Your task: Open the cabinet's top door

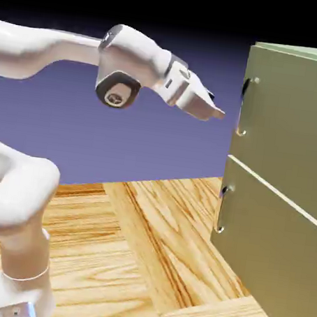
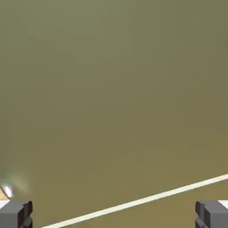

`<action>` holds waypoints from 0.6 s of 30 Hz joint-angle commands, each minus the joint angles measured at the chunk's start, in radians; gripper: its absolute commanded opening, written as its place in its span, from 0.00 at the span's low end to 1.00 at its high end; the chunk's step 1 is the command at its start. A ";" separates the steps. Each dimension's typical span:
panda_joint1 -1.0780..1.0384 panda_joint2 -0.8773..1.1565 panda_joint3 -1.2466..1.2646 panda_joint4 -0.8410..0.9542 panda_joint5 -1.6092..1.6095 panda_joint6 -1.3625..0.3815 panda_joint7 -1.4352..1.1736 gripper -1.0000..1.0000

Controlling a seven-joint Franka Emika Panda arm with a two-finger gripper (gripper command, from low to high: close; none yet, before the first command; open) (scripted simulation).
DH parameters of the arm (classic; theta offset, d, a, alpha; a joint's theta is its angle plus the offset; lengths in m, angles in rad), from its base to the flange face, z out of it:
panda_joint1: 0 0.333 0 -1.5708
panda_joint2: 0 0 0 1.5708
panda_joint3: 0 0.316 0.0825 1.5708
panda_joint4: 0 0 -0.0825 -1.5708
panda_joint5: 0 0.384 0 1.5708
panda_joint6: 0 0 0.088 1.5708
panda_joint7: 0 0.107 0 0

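The olive-green cabinet stands at the right of the exterior view. Its top door is closed flush, with a slim silver handle at its left edge. My gripper hangs in the air just left of that handle, level with it and apart from it, pointing at the door. In the hand view the two grey fingertips sit far apart at the bottom corners, open with nothing between them. The olive door panel fills that view, and a pale seam line crosses its lower part.
The lower panel has a like silver handle below the top one. A wooden table top lies under the arm and cabinet. The arm's white base link rises at the lower left.
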 commanded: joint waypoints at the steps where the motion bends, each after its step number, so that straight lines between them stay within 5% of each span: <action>1: -0.024 -0.021 0.021 0.007 0.044 -0.011 -0.016 0.50; 18: -0.438 -0.382 0.378 0.126 0.783 -0.191 -0.280 0.50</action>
